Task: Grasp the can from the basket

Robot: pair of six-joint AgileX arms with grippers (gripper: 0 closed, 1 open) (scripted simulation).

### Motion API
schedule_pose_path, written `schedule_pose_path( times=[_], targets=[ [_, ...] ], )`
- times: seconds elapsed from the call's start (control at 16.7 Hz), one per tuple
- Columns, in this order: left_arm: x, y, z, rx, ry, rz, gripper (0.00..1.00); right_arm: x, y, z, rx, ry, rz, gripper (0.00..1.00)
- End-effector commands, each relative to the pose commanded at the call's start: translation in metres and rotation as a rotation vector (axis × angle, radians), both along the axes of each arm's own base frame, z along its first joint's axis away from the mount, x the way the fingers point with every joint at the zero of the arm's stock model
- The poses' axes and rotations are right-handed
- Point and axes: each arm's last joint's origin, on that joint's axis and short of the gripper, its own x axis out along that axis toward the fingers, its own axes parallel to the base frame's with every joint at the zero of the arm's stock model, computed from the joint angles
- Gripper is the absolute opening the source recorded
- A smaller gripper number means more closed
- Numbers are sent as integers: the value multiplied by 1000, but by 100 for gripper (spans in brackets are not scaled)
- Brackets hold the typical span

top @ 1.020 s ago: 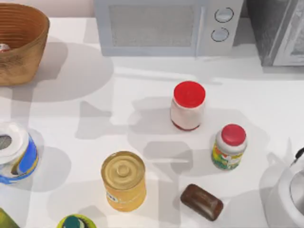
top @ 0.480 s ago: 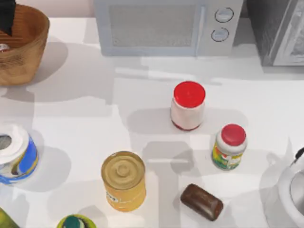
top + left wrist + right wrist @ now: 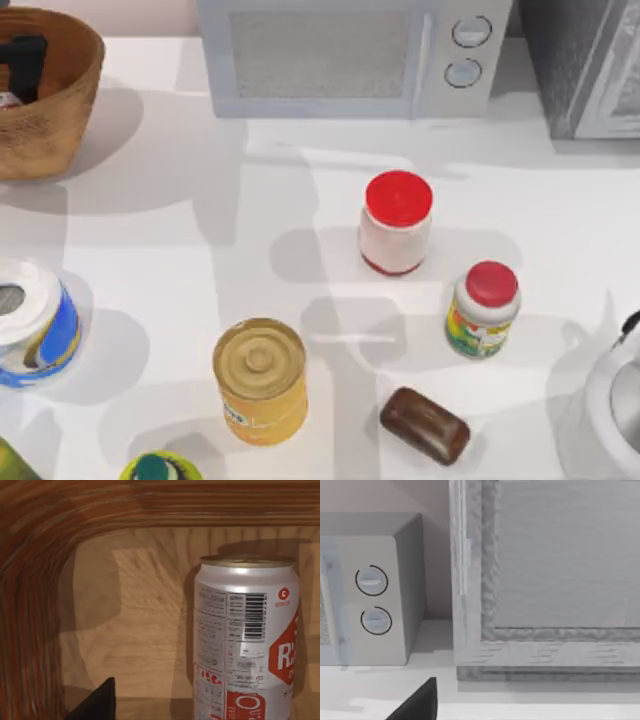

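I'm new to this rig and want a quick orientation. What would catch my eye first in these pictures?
The left gripper reaches down into the brown woven basket at the table's far left corner. In the left wrist view a silver can with red print stands upright on the basket's floor, close ahead. Mid-table, a red-lidded jar and a yellow can stand out, with a microwave at the back.

The silver drinks can with a dull gold top (image 3: 245, 640), standing inside the brown woven basket (image 3: 45, 580), carries a black barcode, blocks of fine print too small to read, a small round red logo near its upper edge, and large white letters on a red panel, cut off, beginning with "R". Nothing else carries readable writing.
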Motion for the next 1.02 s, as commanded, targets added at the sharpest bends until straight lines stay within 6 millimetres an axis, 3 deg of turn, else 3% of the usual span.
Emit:
schedule_pose_path(
  times=[0.3, 0.72, 0.96, 1.02],
  targets=[
    [2, -2, -5, 0, 2, -3, 100, 0, 0, 0, 0, 0, 0, 100],
    [12, -3, -55, 0, -1, 0, 100, 0, 0, 0, 0, 0, 0, 100],
    [12, -3, -59, 0, 0, 0, 100, 0, 0, 0, 0, 0, 0, 100],
    [12, -3, -59, 0, 0, 0, 92, 0, 0, 0, 0, 0, 0, 100]
  ],
)
